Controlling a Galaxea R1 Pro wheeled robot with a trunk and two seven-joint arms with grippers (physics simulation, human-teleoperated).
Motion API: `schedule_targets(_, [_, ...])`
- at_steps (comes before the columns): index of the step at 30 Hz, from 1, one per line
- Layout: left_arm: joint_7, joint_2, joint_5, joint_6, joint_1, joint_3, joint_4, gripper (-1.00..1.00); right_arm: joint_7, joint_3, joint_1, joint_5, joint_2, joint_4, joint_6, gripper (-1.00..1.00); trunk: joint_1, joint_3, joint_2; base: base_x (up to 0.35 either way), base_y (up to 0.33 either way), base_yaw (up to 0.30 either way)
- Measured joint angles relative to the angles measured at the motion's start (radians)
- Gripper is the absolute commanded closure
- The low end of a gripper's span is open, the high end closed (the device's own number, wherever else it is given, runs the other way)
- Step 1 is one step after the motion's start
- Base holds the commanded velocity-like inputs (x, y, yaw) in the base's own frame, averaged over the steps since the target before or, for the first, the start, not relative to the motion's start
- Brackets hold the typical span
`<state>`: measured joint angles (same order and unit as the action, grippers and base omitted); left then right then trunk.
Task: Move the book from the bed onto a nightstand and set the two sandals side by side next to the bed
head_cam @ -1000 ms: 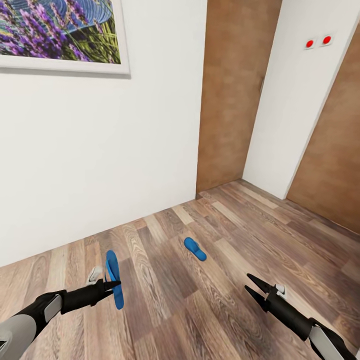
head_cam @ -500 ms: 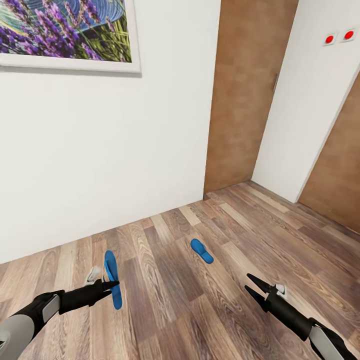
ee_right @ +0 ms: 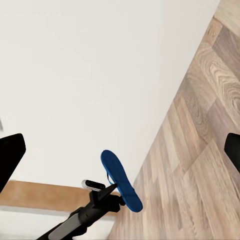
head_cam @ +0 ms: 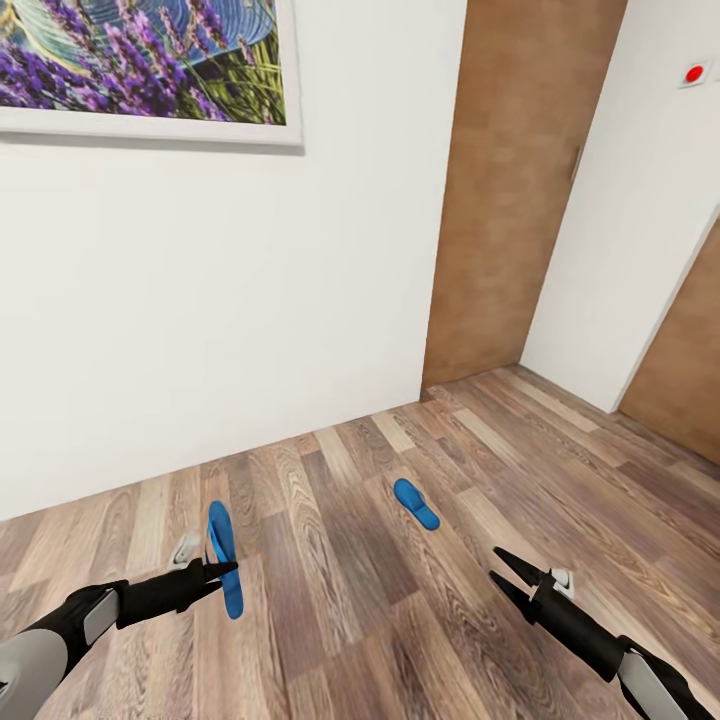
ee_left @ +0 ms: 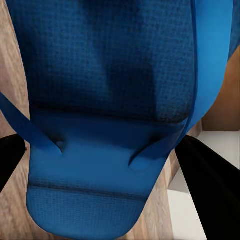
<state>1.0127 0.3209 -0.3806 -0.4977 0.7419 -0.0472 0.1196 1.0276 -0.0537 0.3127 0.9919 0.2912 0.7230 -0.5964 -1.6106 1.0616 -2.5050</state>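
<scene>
Sandals first: in the head view one blue sandal [head_cam: 224,558] stands on edge, pinched in the left claw [head_cam: 222,573], its sole upright above the wood-plank floor [head_cam: 400,620], while the second sandal [head_cam: 416,503] lies flat on the floor, well apart from the first and nearer the brown door [head_cam: 515,190]. Since a second ago the whole picture has slid rightward, so the camera has turned: the lavender picture [head_cam: 150,65] on the white wall [head_cam: 220,300] reaches further in, only one red wall button [head_cam: 694,73] remains at the edge, and the lying sandal sits further right, while both arms keep their places. The right claw [head_cam: 498,572] hangs over the floor with its jaws spread wide and nothing between them. The left wrist view adds the close detail: the held sandal [ee_left: 115,110] seen strap side on, its textured footbed and thong straps plain, dark fingers [ee_left: 210,190] at either side. The right wrist view looks across at the left claw [ee_right: 112,189] gripping the sandal [ee_right: 120,181] before the white wall [ee_right: 90,75]
</scene>
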Motion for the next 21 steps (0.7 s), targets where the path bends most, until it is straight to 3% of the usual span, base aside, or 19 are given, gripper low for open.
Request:
schedule_targets(7, [-0.001,0.000,0.000,0.000,0.000,0.000,-0.001,1.00,0.000,0.000,0.000,0.000,0.000,0.000,0.001,-1.00,0.000,0.000,0.000,0.038,-0.037,0.119])
schedule_targets(21, [0.000,0.001,0.000,0.000,0.000,0.000,-0.007,1.00,0.000,0.000,0.000,-0.001,0.000,0.000,0.000,-1.00,0.000,0.000,0.000,0.110,-0.139,0.119])
